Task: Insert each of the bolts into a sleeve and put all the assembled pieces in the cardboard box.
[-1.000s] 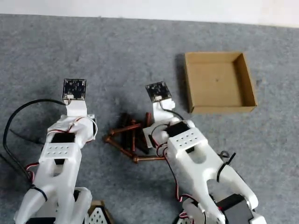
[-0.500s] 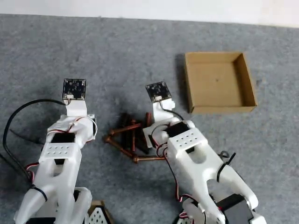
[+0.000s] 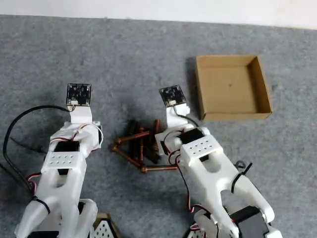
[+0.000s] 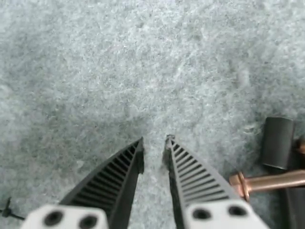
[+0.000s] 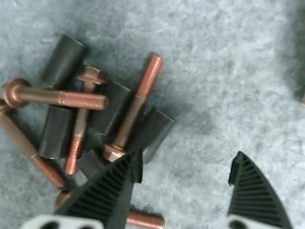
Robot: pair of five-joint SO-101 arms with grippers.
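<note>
"What is on the left?"

"The left tool [image 4: 153,142]. It hangs low over the grey counter [image 3: 124,59]. It is open just a crack and holds nothing."

"What is next to it?"

"A heap in the middle, between the two arms. It has copper bolts [image 3: 131,139] and dark sleeves [image 5: 62,59], all mixed up. The bolts lie over and beside the sleeves. One sleeve and one bolt lie near the left tool but do not touch it."

"And the right tool [image 5: 188,160]?"

"It is wide open and holds nothing. It hangs over the edge of the heap. One finger is just above a bolt's head, and the other is over bare counter."

"Where is the box [image 3: 233,116]?"

"On the right, farther back on the counter. It is well apart from the heap, with its open side up."
</note>
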